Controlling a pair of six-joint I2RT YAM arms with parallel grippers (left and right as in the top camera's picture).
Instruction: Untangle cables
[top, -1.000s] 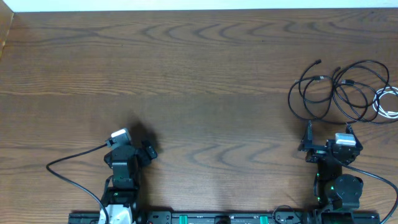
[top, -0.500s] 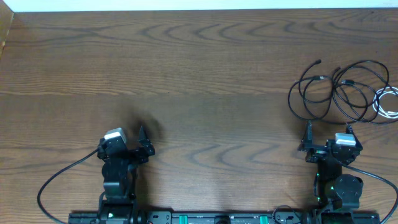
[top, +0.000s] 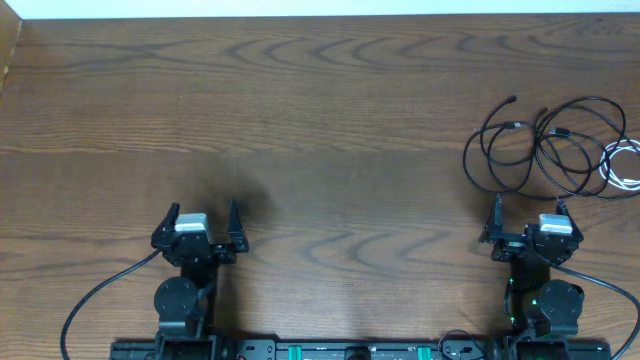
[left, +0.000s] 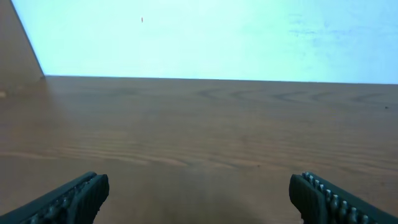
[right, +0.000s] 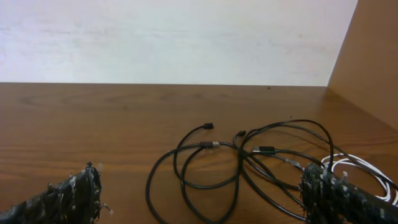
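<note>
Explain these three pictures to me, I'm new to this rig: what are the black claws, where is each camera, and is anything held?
Two robot arms sit at one edge of a wooden table. The overhead view looks straight down; each wrist view looks forward between that arm's own two fingers. The claws are grippers: the left gripper and the right gripper both stand open, holding nothing. Just beyond the right gripper lie tangled black cables, with a coiled white cable beside them. The left wrist view shows only bare wood.
</note>
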